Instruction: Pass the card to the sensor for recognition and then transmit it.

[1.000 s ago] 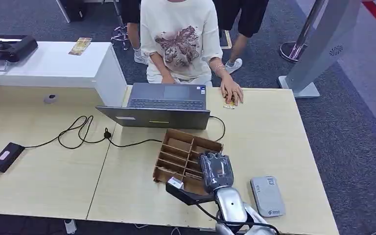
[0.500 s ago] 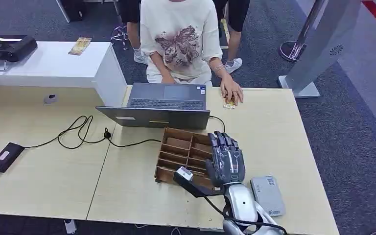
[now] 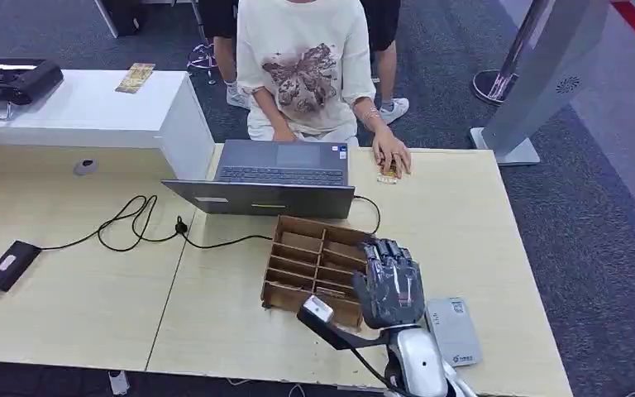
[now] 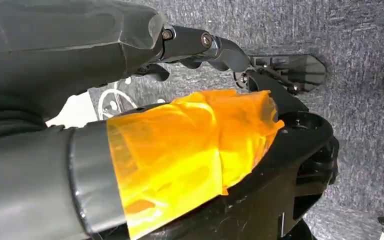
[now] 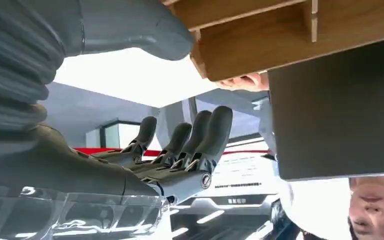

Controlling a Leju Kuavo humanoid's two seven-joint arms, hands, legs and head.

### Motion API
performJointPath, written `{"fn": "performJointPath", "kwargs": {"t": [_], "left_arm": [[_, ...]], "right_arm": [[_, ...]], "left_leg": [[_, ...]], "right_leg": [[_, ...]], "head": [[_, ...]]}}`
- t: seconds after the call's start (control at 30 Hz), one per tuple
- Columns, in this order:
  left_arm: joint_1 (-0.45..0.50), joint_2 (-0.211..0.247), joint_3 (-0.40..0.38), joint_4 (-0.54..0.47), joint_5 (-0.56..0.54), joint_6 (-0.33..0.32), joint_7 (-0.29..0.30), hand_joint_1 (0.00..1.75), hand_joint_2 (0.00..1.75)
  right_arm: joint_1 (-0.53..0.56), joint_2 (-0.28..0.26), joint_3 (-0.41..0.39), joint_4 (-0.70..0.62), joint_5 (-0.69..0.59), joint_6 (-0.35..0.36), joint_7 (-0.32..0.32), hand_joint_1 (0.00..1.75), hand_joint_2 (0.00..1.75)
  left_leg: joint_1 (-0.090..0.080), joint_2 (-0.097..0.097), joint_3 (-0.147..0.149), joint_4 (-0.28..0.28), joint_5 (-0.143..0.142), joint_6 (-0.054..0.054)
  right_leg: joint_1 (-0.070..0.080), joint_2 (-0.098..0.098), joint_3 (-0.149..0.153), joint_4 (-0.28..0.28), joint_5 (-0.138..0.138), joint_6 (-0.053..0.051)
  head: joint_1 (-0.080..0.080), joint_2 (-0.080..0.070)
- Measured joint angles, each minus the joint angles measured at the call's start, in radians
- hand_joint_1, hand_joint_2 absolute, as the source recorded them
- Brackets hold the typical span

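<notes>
Right hand shifting toward 4 o'clock since earlier frames, fingers now unfolding, extended and apart, nothing in them; hovering over near-right corner of wooden organizer. Left hand hanging over carpet, fingers curled, can't tell if holding anything. Reader lying at 4 o'clock of right hand. Card at 12 o'clock, far table edge, under person's hand. Risk: long reach, forearm clipping organizer or cable, card sliding off.

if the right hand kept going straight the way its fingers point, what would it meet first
Probably the laptop: the right hand hovers open above the wooden organizer's right edge, fingers toward the far side. Depth is unclear.
</notes>
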Motion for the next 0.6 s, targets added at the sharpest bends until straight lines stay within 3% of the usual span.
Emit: {"fn": "performJointPath", "kwargs": {"t": [0.6], "left_arm": [[0.0,0.0,0.001,0.0,-0.005,0.007,0.002,0.0,0.0]], "right_arm": [[0.042,-0.013,0.061,-0.042,0.006,0.017,-0.015,0.66,1.75]], "left_leg": [[0.0,0.0,0.0,0.0,0.0,0.0]], "right_leg": [[0.0,0.0,0.0,0.0,0.0,0.0]], "head": [[0.0,0.0]]}}
